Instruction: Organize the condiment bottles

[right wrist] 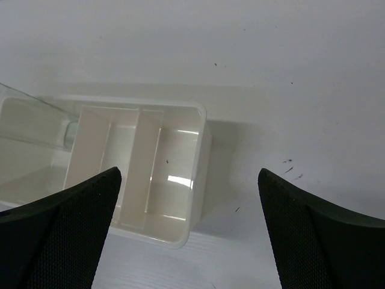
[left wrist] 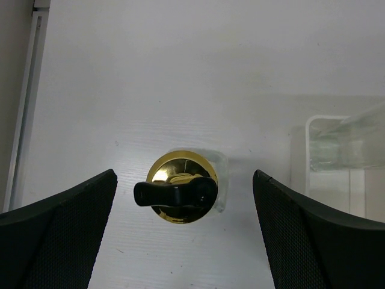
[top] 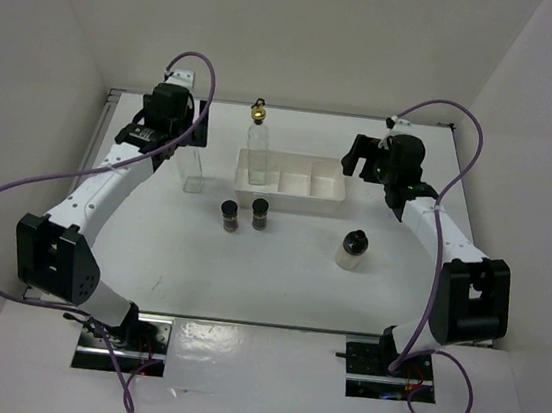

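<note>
A tall clear bottle (top: 195,170) stands left of the white tray (top: 322,204). Its gold pourer top (left wrist: 182,188) shows from straight above in the left wrist view. My left gripper (top: 171,133) hangs open above that top, a finger (left wrist: 60,235) wide on each side and apart from it. A second tall bottle (top: 257,150) stands in the tray's left compartment. Two small dark jars (top: 229,214) (top: 260,214) sit in front of the tray. A squat pale jar (top: 352,249) stands to their right. My right gripper (top: 374,166) is open and empty above the tray's right end (right wrist: 198,156).
The tray's middle and right compartments (right wrist: 174,174) hold nothing. White walls enclose the table on the left, back and right. The arms' purple cables loop out to both sides. A metal rail (left wrist: 24,108) runs along the table's left edge.
</note>
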You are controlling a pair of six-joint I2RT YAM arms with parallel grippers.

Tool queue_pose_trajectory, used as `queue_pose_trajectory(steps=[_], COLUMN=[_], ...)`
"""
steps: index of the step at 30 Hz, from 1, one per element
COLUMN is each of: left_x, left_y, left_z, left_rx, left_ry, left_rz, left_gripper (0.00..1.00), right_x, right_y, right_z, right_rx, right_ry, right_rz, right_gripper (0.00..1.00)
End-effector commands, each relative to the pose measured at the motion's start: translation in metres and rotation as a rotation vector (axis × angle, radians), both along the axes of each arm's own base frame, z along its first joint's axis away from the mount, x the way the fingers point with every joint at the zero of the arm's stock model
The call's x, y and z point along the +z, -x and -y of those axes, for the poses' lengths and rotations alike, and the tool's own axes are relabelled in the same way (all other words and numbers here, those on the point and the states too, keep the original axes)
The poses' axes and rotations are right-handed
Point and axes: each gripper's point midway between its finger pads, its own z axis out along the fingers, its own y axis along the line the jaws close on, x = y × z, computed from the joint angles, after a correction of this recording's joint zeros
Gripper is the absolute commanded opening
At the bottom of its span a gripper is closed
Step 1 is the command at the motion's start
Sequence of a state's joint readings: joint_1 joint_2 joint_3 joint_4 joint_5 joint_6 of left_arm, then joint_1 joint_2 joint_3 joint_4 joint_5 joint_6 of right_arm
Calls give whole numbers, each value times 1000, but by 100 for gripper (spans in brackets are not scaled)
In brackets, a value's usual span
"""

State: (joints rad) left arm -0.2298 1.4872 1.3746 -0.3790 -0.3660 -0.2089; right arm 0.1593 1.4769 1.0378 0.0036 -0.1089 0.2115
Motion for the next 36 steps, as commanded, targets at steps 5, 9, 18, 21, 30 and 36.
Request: queue_pose_trajectory(steps=[5,9,18,21,30,36], left_x=[21,14,17,13,9,5], left_y=[-20,-25,-35,-36,-33,-31], left_z=[2,4,4,5,4,6], left_rx=[-28,-41,-53,-48,-43,-42], left_ry=[6,0,18,26,31,48], left_rz=[68,57,62,54,35,18], left_gripper=[97,94,78,71,59,42], right_x=[18,18,18,18,18,18], right_y=[-16,-18,-21,-21,-21,-21], right_z=[-2,-3,-2,-2,-2,-1], right_rx=[-4,-4,-13,-13,-13,-9], right_ry=[3,3,6,6,6,14], right_rz=[71,71,72,72,72,74], right_gripper=[99,99,99,99,99,99])
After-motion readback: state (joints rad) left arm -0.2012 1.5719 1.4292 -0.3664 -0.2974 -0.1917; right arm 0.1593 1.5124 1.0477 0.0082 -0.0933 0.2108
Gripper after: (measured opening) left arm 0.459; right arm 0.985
